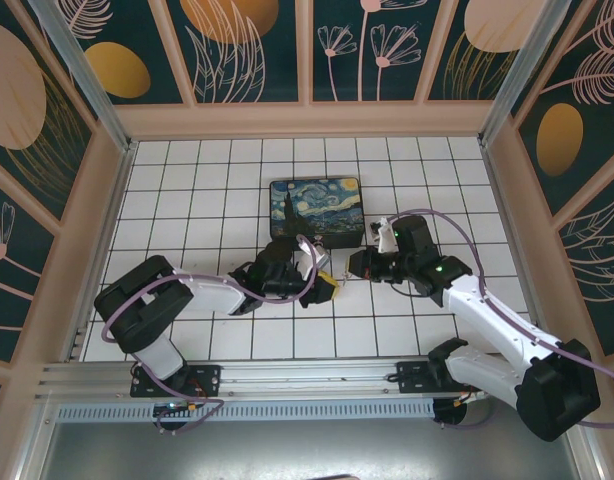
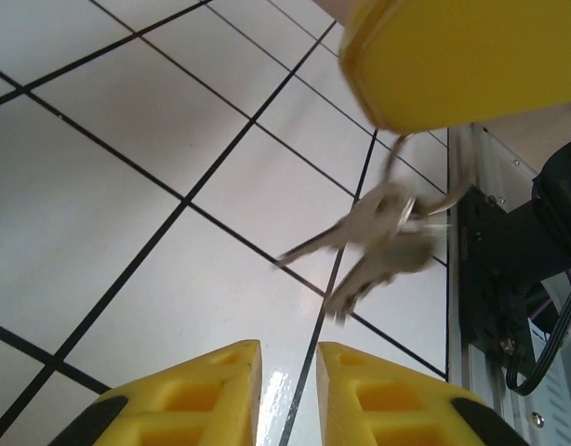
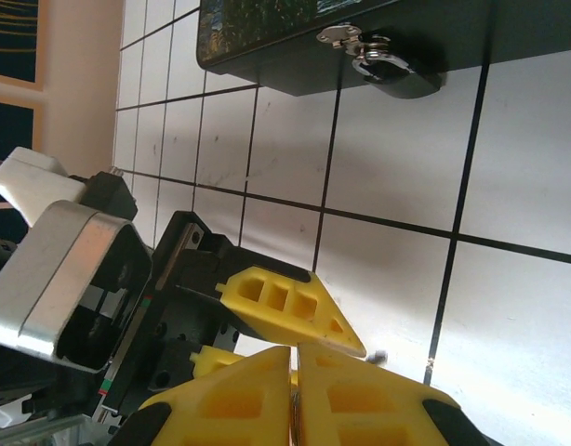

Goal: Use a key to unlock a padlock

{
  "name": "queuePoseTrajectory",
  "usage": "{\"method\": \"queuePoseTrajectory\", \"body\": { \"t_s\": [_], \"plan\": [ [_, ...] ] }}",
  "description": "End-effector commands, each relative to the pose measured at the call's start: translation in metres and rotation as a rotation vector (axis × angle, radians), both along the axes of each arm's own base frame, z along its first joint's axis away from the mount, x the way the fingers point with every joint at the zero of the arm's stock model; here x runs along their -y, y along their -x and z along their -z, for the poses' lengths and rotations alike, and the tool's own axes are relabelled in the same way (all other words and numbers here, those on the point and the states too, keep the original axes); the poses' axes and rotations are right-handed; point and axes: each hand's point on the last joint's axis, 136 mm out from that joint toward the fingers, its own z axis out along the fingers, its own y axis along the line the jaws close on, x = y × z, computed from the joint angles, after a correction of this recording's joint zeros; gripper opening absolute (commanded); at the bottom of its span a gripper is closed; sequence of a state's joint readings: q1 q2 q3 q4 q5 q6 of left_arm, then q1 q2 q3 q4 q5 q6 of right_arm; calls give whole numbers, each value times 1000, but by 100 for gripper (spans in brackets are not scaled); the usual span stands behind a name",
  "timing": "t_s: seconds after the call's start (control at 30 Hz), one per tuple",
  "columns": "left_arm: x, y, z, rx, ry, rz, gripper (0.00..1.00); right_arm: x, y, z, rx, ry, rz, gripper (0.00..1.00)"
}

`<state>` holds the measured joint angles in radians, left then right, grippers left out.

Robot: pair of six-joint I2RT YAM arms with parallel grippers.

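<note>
Two small silvery keys [image 2: 383,243] hang on a ring under a yellow finger of my right gripper [image 1: 358,263], blurred as if swinging. The right gripper [image 3: 295,351] is shut, with a thin sliver of metal pinched between its pads and a small metal tip [image 3: 377,356] poking out beside them. My left gripper [image 2: 287,348] sits just below the keys with a narrow gap between its fingers and nothing in it. In the top view the left gripper [image 1: 327,285] almost meets the right one. The padlock [image 3: 371,56] hangs small and silvery on the edge of the dark box [image 3: 267,56].
The dark box with the Starry Night lid [image 1: 315,210] stands on the white tiled floor [image 1: 207,200] just behind both grippers. A metal rail [image 1: 287,375] runs along the near edge. Wooden walls enclose the floor on three sides.
</note>
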<state>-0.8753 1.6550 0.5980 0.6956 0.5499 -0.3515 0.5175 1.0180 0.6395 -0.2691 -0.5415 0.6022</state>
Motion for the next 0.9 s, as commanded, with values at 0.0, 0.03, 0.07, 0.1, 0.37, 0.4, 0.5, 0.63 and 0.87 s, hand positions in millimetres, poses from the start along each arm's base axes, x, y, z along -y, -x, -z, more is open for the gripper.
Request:
{"method": "queuePoseTrajectory", "body": {
  "t_s": [0.0,0.03,0.07,0.1,0.37,0.4,0.5,0.63,0.87],
  "plan": [
    [1,-1,-19,82,48,20,23,-7,-4,-13,18,-45,-19,11],
    [1,-1,-18,87,42,18,24,-7,-3,-14,16,-50,-22,11],
    [1,-1,-18,90,40,22,23,-8,-3,-15,18,-55,-25,11],
    [1,-2,-18,95,40,19,23,-9,-3,-16,18,-62,-29,11],
    [-16,-21,-14,59,21,-124,28,8,-4,19,-78,62,64,12],
    [-25,-30,-13,37,16,-187,30,12,-4,31,-106,91,84,14],
    [-50,-42,-16,-30,26,-304,35,13,-5,53,-140,133,113,19],
    [-64,-45,-13,-70,-46,-364,40,11,-16,72,-156,165,148,28],
    [-74,-43,4,-122,-75,-396,40,12,-22,98,-185,209,158,46]
  ]
}}
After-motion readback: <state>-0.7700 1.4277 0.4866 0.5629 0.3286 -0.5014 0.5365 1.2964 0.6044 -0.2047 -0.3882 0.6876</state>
